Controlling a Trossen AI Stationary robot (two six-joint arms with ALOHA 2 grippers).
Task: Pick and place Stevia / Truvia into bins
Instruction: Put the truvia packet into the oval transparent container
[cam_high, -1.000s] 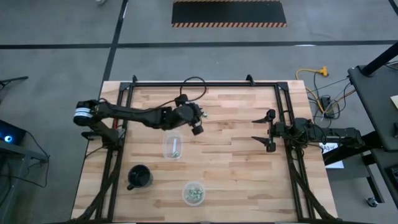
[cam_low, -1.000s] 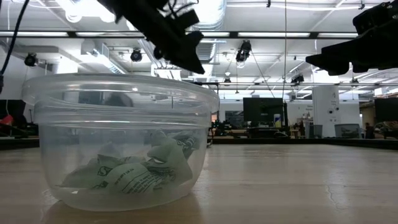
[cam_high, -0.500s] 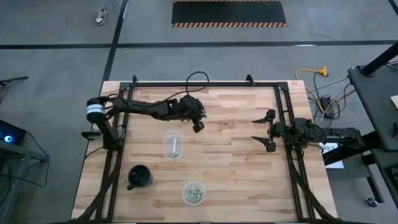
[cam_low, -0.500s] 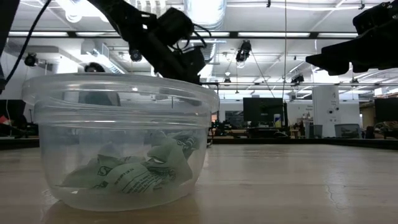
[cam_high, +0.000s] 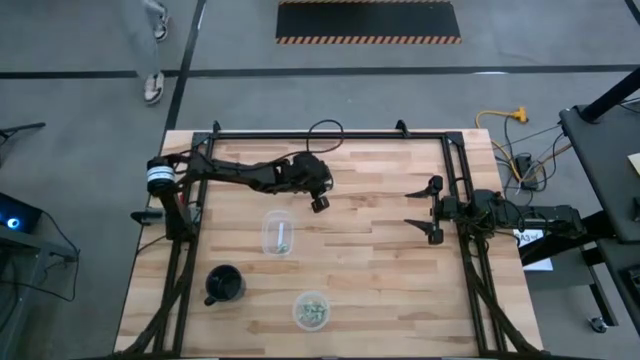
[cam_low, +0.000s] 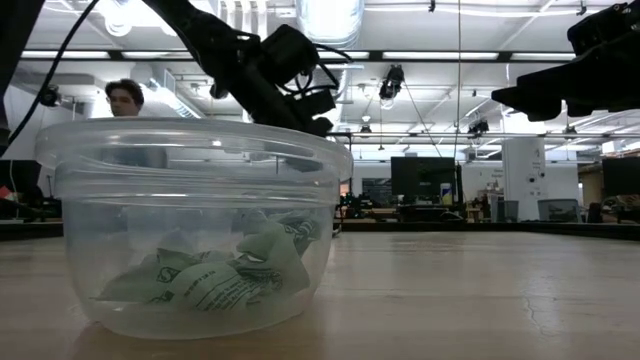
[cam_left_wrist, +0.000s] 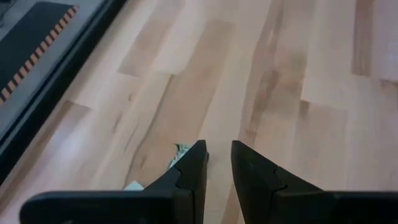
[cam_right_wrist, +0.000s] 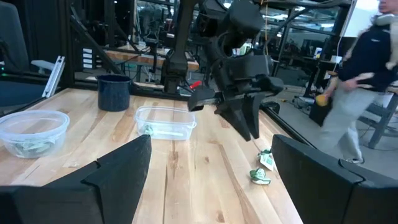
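High view: left gripper (cam_high: 319, 203) out over the table (cam_high: 380, 290) near the far edge, left of centre, fingers close together, nothing seen held; squarish bin (cam_high: 278, 233) just nearer, round bin (cam_high: 311, 310) by the near edge, black mug (cam_high: 224, 284) towards the near left corner; right gripper (cam_high: 431, 210) parked at the right edge, fingers spread wide, empty. Low view: round bin (cam_low: 193, 225) close up, filled with pale green packets (cam_low: 215, 275); left gripper (cam_low: 318, 118) hanging above the tabletop behind it. Left wrist view: fingers (cam_left_wrist: 194, 165) set a narrow gap apart above bare wood, nothing gripped; one packet (cam_left_wrist: 178, 152) lying just beside a fingertip. Right wrist view: wide-spread fingers (cam_right_wrist: 323, 168) framing two loose packets (cam_right_wrist: 262, 168) on the wood near the far edge, below the left gripper (cam_right_wrist: 249, 127); squarish bin (cam_right_wrist: 165, 122), round bin (cam_right_wrist: 32, 130) and mug (cam_right_wrist: 114, 92) beyond; a person (cam_right_wrist: 357, 93) walking past the table.
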